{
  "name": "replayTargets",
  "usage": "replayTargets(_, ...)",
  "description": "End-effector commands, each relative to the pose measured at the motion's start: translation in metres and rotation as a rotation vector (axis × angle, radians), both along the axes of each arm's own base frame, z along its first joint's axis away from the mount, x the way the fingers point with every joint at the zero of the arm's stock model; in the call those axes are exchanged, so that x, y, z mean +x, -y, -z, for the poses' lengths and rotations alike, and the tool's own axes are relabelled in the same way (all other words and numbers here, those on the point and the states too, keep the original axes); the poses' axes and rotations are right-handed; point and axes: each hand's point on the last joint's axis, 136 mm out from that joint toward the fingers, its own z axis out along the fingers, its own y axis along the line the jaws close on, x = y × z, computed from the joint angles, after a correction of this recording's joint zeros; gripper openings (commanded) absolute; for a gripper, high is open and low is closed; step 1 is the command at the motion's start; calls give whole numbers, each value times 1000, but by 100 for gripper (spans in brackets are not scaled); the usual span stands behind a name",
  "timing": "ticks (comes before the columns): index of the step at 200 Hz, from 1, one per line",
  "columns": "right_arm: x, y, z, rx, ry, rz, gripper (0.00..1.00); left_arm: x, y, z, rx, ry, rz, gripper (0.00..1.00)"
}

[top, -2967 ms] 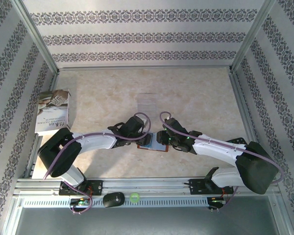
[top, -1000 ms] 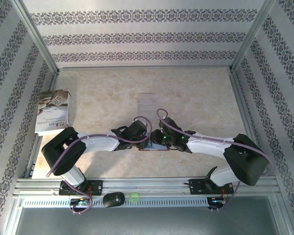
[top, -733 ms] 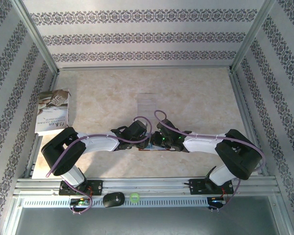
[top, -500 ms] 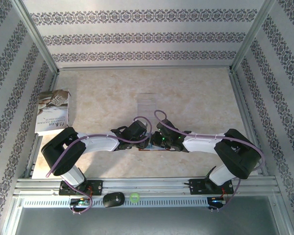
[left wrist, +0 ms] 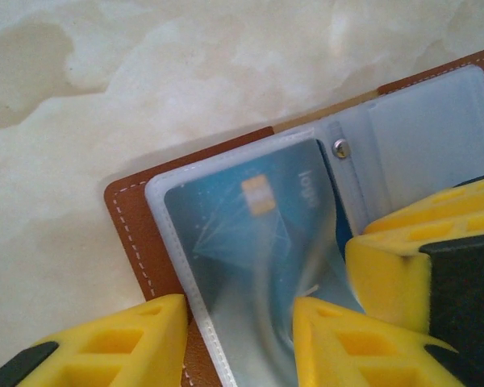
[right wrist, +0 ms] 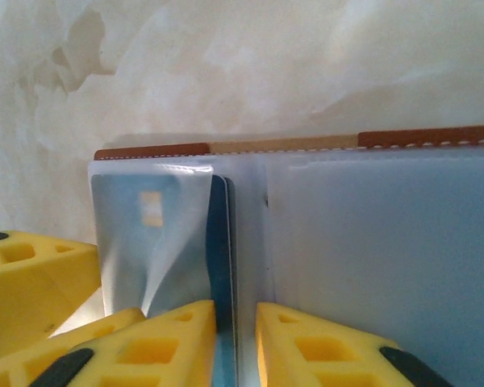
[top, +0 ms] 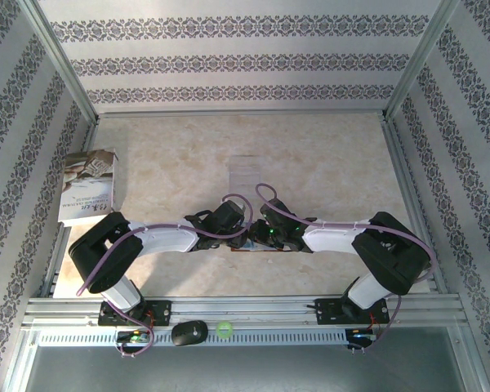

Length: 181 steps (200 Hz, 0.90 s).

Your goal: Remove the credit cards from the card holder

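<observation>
The card holder (left wrist: 133, 234) lies open on the table, brown leather outside with translucent sleeves inside. A blue credit card (left wrist: 250, 234) sits in the left sleeve. My left gripper (left wrist: 240, 322) is open, one fingertip at the sleeve's outer edge and the other pressing on the sleeve, which puckers. In the right wrist view the card's dark blue edge (right wrist: 220, 242) pokes out of the sleeve mouth by the fold. It runs between the narrowly parted jaws of my right gripper (right wrist: 236, 318), beside the left pad and apart from the right. From above, both grippers meet over the holder (top: 243, 249).
A white-grey booklet (top: 88, 186) lies at the table's left edge. A pale translucent sheet (top: 247, 171) lies just beyond the grippers. A black oval object (top: 188, 332) and a green ball (top: 224, 330) sit on the front rail. Patterned walls close three sides.
My right gripper has slid left onto the open holder and its elbow has folded inward. The left arm has shifted slightly.
</observation>
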Motion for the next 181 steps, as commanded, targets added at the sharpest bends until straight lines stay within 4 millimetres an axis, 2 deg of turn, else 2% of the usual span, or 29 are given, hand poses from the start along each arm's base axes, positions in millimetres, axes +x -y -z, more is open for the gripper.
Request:
replayTargets(1,-7,-6,8,-10,-52,-40,28,-13,3,5,-5,-39,30,41)
replayTargets(37,-9,1,18,-105,-81,-49,21,-12,0,3,-7,-28,19,43)
replayTargets(76,-4,23,10,-321,-4,-63,19,-7,-13,1,-11,-23,-27,46)
replayTargets(97,-5,33,13,-402,9,-67,19,-7,-14,3,-14,-27,-32,48)
replayTargets(131,-6,41,13,-426,15,-42,20,-5,-17,4,-22,-34,-42,49)
replayTargets(163,-3,48,3,-433,53,-18,23,-4,-19,0,-29,-29,-41,50)
replayTargets(181,-1,46,-8,-416,78,-18,28,-5,-17,-8,-46,-16,-32,53)
